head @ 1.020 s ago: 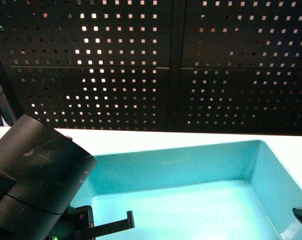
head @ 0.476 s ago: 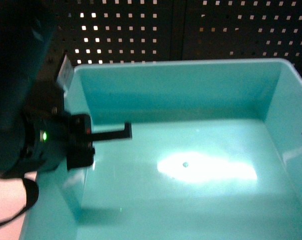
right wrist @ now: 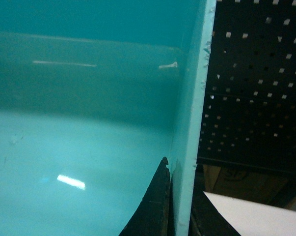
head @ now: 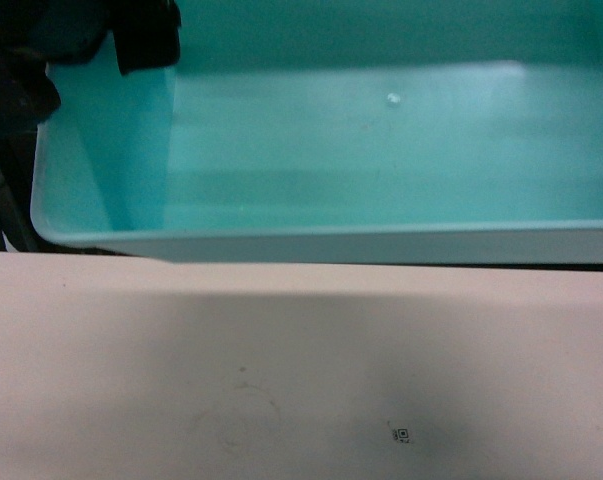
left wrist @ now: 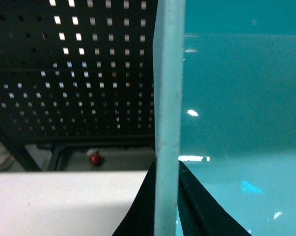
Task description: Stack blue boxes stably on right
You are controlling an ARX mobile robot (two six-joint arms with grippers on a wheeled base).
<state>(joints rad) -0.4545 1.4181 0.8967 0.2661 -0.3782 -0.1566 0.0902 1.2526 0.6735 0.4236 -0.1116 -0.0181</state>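
Observation:
The light turquoise box (head: 381,160) fills the top of the head view, its near rim (head: 331,243) above the white table. My left gripper (head: 141,40) shows as a dark shape at the box's left wall. In the left wrist view, the left gripper (left wrist: 166,164) is shut on that wall (left wrist: 167,98), one finger on each side. My right gripper (right wrist: 182,182) is shut on the right wall (right wrist: 192,108) the same way; it is out of the head view. The dark blue box is out of view.
The white table (head: 281,370) spreads across the lower head view, with a small square marker (head: 402,434) on it. A black perforated panel (left wrist: 79,73) stands behind. A red knob (left wrist: 94,159) and a cardboard box (right wrist: 241,184) sit below the panel.
In the head view the turquoise box has gone from the bottom of the frame to the top, the left gripper with it. The panel is now out of the head view and bare table shows beneath.

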